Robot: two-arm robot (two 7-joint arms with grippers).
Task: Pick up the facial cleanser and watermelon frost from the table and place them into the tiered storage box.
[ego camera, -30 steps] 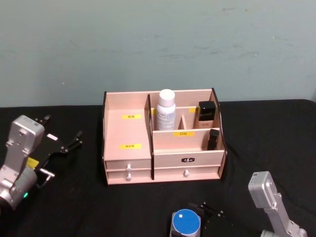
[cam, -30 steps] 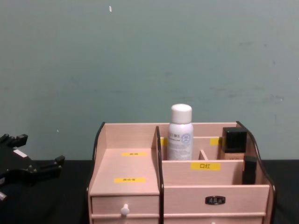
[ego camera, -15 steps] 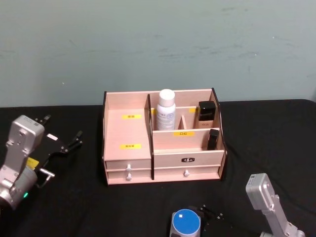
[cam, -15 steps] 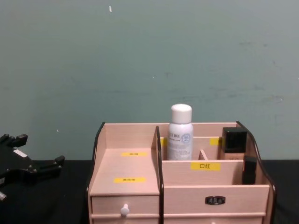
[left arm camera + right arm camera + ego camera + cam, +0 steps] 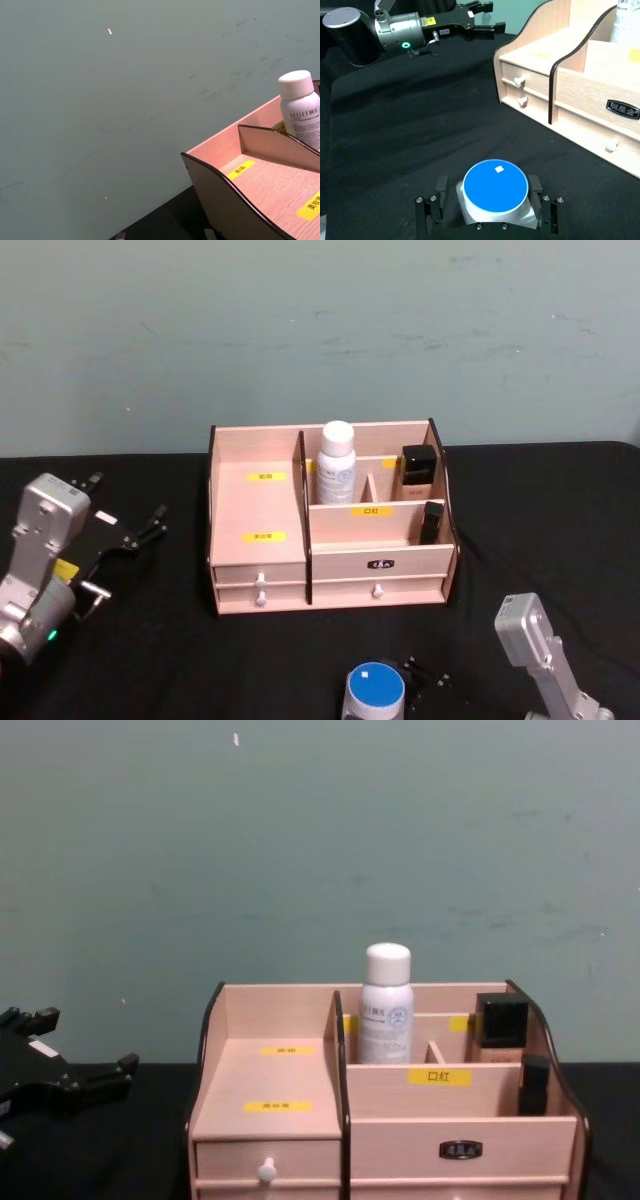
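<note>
My right gripper point(image 5: 488, 192) is open around the jar point(image 5: 495, 182), a pad on each side of its white body, the blue lid facing up with a small white mark I cannot read. The jar sits low over the black table point(image 5: 395, 125). My right wrist link point(image 5: 528, 632) rises off to the outer side, with the arm reaching inward. Just beyond these jaws stands the box point(image 5: 570, 80). Its two drawers with white knobs point(image 5: 519, 80) are nearest, and beside them is a dark nameplate point(image 5: 623, 107) with pale characters too small to make out. Above it, a yellow label point(image 5: 438, 1075) on a low divider reads 口红. Other yellow labels point(image 5: 264, 536) lie on the stepped shelf, their print illegible. Past the divider the white bottle point(image 5: 385, 1005) stands upright in a rear compartment. It carries blue lettering I cannot read for certain. Two black cosmetics point(image 5: 419, 465) point(image 5: 432, 522) stand further to the outer side of it. My left gripper point(image 5: 128, 495) hangs released, fingers spread wide, off the box's far flank from my right jaws and apart from it. It points toward the box, and its silver wrist has a yellow sticker point(image 5: 429, 21) and a green light. Farthest is the grey-green wall point(image 5: 320, 850).
</note>
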